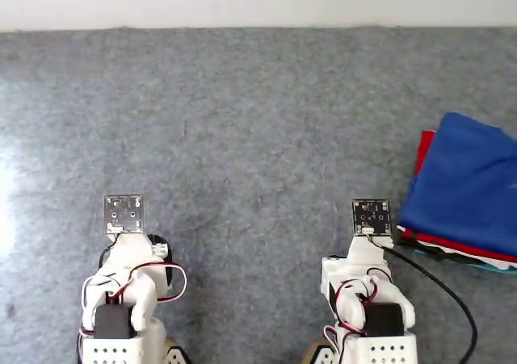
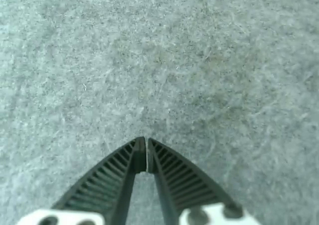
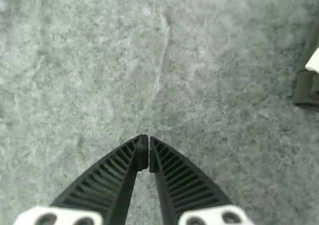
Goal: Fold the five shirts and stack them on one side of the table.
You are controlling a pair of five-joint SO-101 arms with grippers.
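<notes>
A stack of folded shirts [image 1: 468, 190] lies at the right edge of the table, a blue one on top with red, white and dark layers showing beneath. A dark corner of the stack [image 3: 306, 83] shows in the right wrist view. Both arms sit folded back at the near edge of the table. My left gripper [image 2: 146, 155] is shut with nothing in it, tips together over bare grey felt. My right gripper [image 3: 148, 152] is also shut and holds nothing, a little to the left of the stack. In the high view the left arm [image 1: 125, 287] and right arm [image 1: 367, 287] rest side by side.
The grey felt table [image 1: 242, 122] stretches wide to the back and left. A black cable [image 1: 440, 287] runs from the right arm toward the near right corner. A pale wall borders the far edge.
</notes>
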